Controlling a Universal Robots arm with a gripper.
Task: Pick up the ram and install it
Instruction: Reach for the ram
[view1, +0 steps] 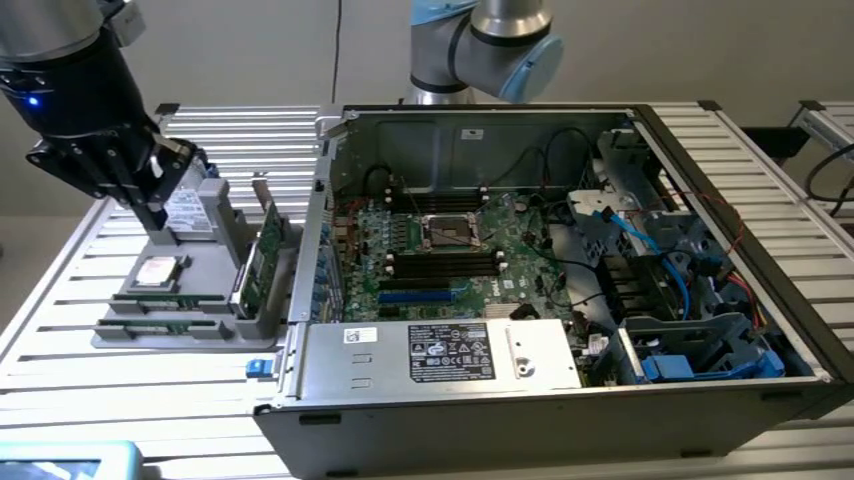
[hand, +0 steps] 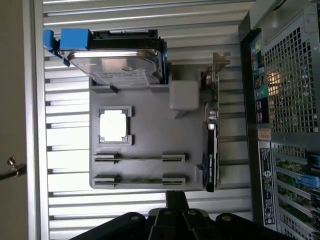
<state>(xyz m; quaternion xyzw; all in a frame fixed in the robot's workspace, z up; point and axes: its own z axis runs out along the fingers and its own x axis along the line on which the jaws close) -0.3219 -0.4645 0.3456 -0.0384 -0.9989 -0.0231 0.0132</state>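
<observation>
The ram (hand: 140, 180) is a thin green stick lying in the holder slot of the grey tray (hand: 150, 140) closest to my gripper. In the exterior view the ram (view1: 160, 325) rests at the tray's near end. A second slot (hand: 140, 158) runs parallel beside it; what it holds is too thin to tell. My gripper (view1: 158, 215) hangs above the tray's near end, by the ram, shut with nothing in it. In the wrist view its dark fingers (hand: 176, 205) sit together just off the tray's edge beside the ram.
The tray also carries a hard drive (hand: 117, 62), a processor chip (hand: 114, 125) and an upright green expansion card (view1: 274, 250). The open computer case (view1: 747, 290) stands at the exterior view's right, its motherboard (view1: 441, 245) with black and blue slots exposed. Slatted aluminium table (view1: 80, 400) lies all around.
</observation>
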